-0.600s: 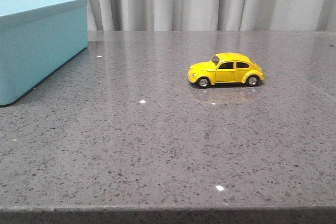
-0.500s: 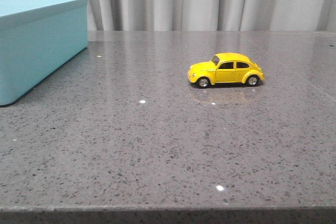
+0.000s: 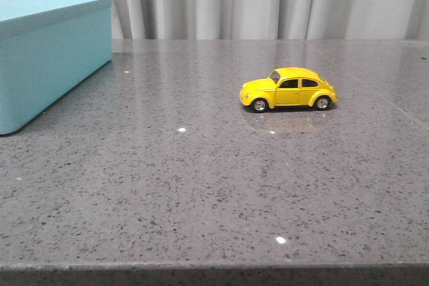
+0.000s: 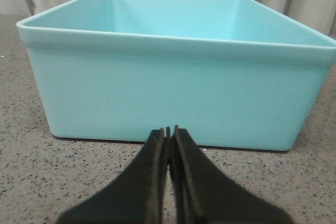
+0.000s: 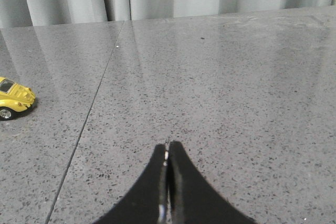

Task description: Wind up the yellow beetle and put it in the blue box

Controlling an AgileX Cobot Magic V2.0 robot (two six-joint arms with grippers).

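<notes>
The small glossy yellow toy beetle [image 3: 288, 89] stands on its wheels on the speckled grey stone table [image 3: 201, 185], well apart from the clenched, empty right gripper [image 5: 167, 153] (only its tail shows there). The left gripper [image 4: 169, 132], also pressed closed on nothing, sits just before the large matte turquoise-blue box [image 4: 173, 95].

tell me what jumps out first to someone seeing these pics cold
The yellow beetle grabs the eye first: a glossy toy car standing on its wheels alone on the grey speckled table, right of centre in the front view. Next comes the blue box, large and open-topped, at the table's far left, well apart from the car. In the wrist views the left gripper and the right gripper are both shut and hold nothing.
</notes>
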